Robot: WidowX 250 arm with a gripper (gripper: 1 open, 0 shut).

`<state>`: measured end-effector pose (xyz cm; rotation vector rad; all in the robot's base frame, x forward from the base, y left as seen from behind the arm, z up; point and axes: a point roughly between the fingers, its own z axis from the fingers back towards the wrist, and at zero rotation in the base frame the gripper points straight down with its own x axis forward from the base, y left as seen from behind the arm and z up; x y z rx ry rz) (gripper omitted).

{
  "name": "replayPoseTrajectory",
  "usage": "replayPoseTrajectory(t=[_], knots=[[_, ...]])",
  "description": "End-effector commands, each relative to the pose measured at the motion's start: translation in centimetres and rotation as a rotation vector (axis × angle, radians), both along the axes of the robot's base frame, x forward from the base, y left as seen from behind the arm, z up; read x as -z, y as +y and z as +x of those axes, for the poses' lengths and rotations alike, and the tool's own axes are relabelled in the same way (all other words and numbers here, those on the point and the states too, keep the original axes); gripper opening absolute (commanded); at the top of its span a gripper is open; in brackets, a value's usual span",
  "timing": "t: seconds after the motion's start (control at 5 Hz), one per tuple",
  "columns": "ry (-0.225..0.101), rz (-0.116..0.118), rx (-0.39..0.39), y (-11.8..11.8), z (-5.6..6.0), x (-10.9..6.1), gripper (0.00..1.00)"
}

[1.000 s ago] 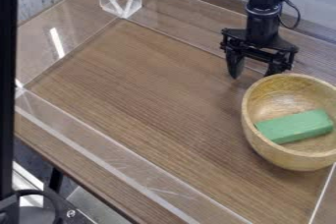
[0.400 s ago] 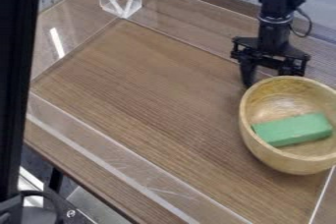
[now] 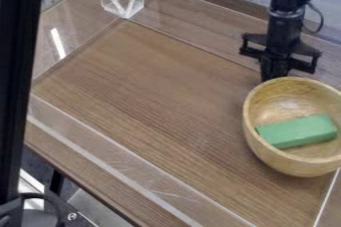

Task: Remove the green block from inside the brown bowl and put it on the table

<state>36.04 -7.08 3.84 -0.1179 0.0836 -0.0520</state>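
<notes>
so right now the green block [image 3: 296, 131] is sitting inside the brown bowl [image 3: 264, 143], down in the hollow and lying at a slant, with its bright green top facing up. the bowl is resting over at the right side of the table [image 3: 147, 92], and its round light rim is showing nearly all the way around. the black gripper [image 3: 272, 74] is hanging upright at the far side of the bowl, pointing down, with its tips right by the rim. its fingers are clenching together, and they're not holding the block, which is lying nearer the camera. can't tell from this angle whether they're pinching the rim or just stopping beside it. the dark wood grain is running across the tabletop, and a low clear wall [image 3: 114, 171] is edging the near left side. up in the far left corner a clear pointy zigzag-shaped piece [image 3: 122, 2] is catching some light. a dark vertical post [image 3: 14, 72] is blocking the far left of the view.
</notes>
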Motion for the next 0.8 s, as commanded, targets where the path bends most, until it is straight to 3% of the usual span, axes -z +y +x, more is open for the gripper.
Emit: replayPoseTrajectory(t=[0.0,0.2,0.4,0.6], knots=[[-0.131,-0.006,0.041,-0.6,1.6,-5.4,0.00],[-0.135,0.004,0.077,-0.9,1.6,-5.8,0.00],[-0.117,0.019,0.070,-1.1,1.7,-6.3,0.00],[-0.170,0.009,0.060,-0.5,0.8,-7.1,0.00]])
